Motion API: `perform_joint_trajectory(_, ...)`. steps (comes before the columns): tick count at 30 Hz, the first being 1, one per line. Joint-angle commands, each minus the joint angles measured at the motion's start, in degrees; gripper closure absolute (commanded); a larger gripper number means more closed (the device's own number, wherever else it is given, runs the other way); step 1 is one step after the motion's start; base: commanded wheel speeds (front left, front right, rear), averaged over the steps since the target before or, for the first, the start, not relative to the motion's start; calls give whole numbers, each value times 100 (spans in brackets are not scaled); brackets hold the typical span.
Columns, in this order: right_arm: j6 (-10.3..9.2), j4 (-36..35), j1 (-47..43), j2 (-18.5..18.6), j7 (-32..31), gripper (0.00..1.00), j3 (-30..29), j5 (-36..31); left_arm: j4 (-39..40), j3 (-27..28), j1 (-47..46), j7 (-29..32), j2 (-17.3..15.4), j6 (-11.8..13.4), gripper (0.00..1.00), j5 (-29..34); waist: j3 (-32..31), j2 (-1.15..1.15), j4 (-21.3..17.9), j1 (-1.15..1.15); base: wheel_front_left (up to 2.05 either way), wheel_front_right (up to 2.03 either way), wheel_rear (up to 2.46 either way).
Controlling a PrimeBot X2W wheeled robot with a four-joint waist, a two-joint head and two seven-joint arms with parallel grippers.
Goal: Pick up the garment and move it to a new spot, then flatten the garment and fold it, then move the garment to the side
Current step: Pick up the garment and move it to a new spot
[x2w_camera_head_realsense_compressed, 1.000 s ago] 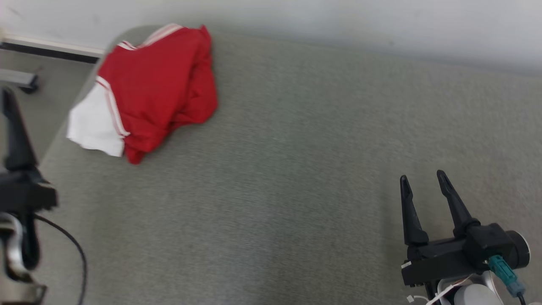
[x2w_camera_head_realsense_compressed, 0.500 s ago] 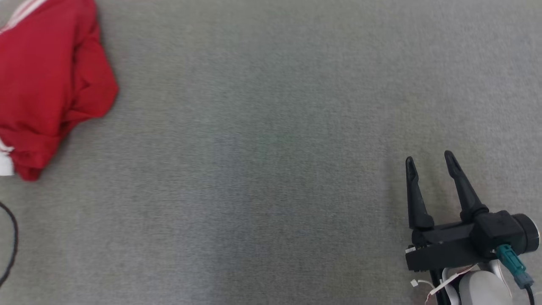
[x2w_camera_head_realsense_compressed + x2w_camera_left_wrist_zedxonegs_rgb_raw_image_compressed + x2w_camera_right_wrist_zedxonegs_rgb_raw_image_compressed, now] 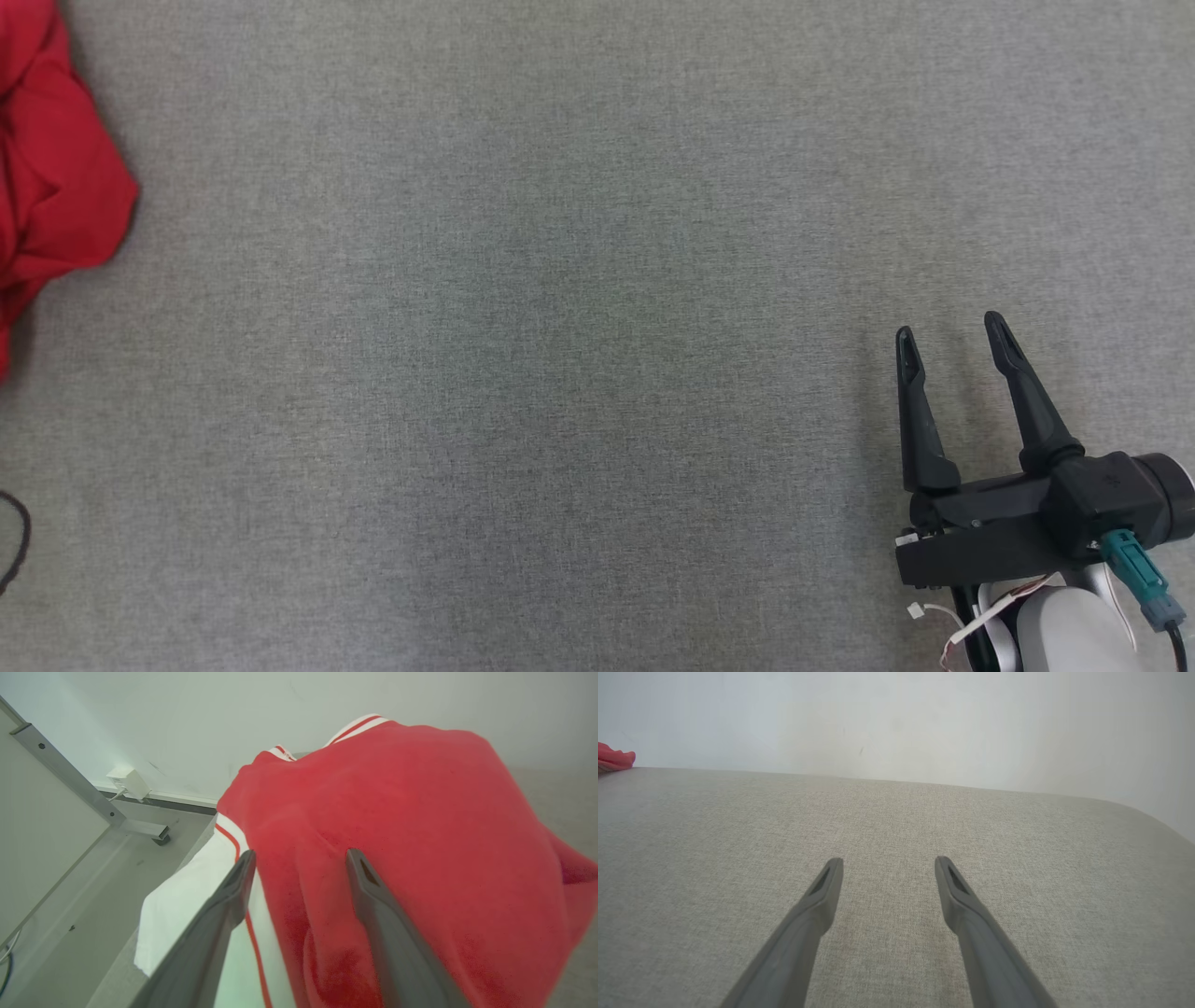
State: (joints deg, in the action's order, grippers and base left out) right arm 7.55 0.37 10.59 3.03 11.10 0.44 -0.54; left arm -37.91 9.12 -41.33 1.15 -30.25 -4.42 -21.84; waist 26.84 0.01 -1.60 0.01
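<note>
Garment [image 3: 56, 177], red and crumpled, lies at the left edge of the head view on the grey table [image 3: 560, 373]; the right gripper [image 3: 950, 331] sits lower right, well apart, fingers spread, holding nothing. Left wrist view: the left gripper [image 3: 299, 856] hangs close over the garment's red and white folds, jaws parted, no cloth pinched. Right wrist view: parted fingers above the table, garment far left

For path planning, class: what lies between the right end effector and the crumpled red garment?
Nothing: bare grey fabric surface, shown in head view.
</note>
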Motion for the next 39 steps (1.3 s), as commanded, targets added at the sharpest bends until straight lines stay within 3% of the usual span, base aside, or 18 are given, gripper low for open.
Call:
perform_joint_trajectory(1,-12,-23,24,13,-9,0,15,-2,-135,6,-46,64,-5,-8,0,-127,-21,-1,-22,-1,0,0,0)
perform_joint_trajectory(7,-12,-48,-23,10,-35,0,42,-4,-692,-90,-96,341,23,-108,0,-234,-98,-1,-96,-1,0,0,0)
perform_joint_trajectory(8,-12,-57,-35,10,-33,0,45,-14,-775,-95,-100,329,34,-131,7,-269,-117,-1,-106,-1,0,0,0)
perform_joint_trajectory(9,-12,-64,-47,9,-39,0,44,-20,-831,-137,-96,325,28,-149,100,-246,-134,-1,-114,-1,0,0,0)
perform_joint_trajectory(18,-12,31,-135,0,-29,0,47,-11,-797,-122,-298,-781,-45,-94,100,-150,-482,-1,-67,-1,0,0,0)
perform_joint_trajectory(25,-12,259,-236,-10,81,0,107,126,-150,-275,-605,-1378,-260,-97,100,94,-964,-1,-49,-1,0,0,0)
perform_joint_trajectory(31,-12,497,-295,-14,212,0,160,332,893,-580,-992,-1150,-256,-120,100,262,-1288,-1,-169,-1,0,0,0)
perform_joint_trajectory(39,-12,810,-362,-13,330,0,284,626,2183,-1168,-1423,-451,51,-147,100,331,-1576,-1,-487,-1,0,0,0)
